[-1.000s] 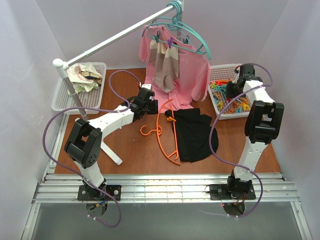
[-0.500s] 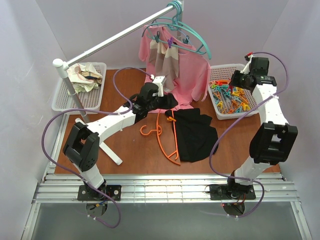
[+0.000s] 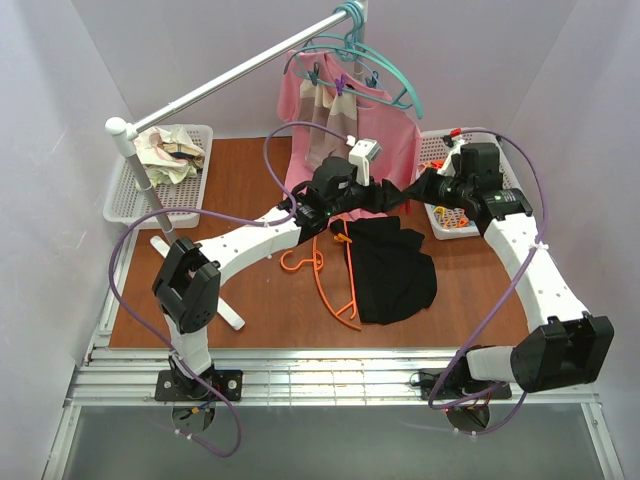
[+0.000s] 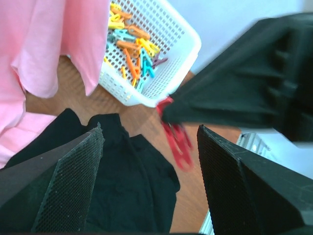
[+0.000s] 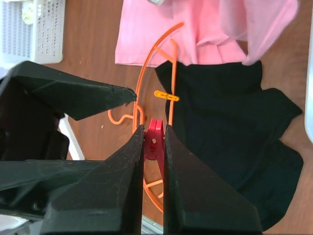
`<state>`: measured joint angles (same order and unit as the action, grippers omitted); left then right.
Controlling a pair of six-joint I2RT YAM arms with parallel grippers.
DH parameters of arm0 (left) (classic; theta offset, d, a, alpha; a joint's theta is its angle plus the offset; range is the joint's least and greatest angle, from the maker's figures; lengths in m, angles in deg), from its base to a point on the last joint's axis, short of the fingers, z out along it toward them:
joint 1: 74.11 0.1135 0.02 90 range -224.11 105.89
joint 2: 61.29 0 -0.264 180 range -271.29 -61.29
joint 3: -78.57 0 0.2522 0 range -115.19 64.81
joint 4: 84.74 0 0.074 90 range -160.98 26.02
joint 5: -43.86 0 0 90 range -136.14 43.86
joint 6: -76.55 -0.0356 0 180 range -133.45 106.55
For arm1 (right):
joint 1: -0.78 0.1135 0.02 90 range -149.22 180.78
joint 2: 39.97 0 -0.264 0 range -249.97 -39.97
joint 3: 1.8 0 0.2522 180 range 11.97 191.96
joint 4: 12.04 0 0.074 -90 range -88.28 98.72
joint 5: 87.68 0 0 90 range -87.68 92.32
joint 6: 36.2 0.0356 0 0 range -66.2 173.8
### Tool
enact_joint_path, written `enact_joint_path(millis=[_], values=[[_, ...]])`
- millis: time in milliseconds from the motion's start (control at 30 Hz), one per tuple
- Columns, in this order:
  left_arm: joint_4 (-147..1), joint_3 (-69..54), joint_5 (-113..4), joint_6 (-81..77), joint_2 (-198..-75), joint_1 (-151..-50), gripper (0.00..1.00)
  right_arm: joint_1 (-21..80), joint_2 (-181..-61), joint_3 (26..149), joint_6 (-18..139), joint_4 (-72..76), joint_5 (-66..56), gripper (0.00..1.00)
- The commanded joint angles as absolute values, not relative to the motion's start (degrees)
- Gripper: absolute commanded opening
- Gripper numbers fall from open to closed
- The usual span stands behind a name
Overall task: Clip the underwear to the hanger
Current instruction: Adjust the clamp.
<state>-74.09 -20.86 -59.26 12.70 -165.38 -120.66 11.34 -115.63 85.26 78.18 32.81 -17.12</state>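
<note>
Wooden tabletop (image 3: 240, 190): the black underwear (image 5: 230, 127) lies against the orange hanger (image 5: 172, 68), an orange peg (image 5: 166, 95) seemingly pinning one corner. To the right of the hanger, the right gripper (image 5: 154, 129) pinches a red peg (image 5: 155, 144); the left gripper (image 4: 150, 132) gapes empty alongside. More clipping likely remains.

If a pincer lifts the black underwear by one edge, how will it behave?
Probably floppy: the underwear lies flat with wavy edges, so it should sag and drape. Likely light for its size, since it looks like thin cloth.
</note>
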Motion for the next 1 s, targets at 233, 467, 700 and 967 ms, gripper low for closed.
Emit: enact_joint_path(millis=[233,467,700,967], values=[[-74.2,-20.5,-59.6,10.5,-165.0,-123.0,0.69,13.1,-111.0,83.1,84.1,30.6,-18.4,0.01],[-74.3,-20.2,-59.1,10.1,-164.9,-125.0,0.66,14.5,-110.3,82.5,84.5,30.5,-17.7,0.01],[-73.6,-18.6,-59.0,10.4,-164.5,-125.5,0.33,14.7,-109.1,81.8,84.1,30.5,-17.2,0.01],[-71.4,-18.2,-60.8,5.5,-163.9,-125.5,0.06,14.8,-108.9,80.3,81.5,32.0,-18.5,0.03]])
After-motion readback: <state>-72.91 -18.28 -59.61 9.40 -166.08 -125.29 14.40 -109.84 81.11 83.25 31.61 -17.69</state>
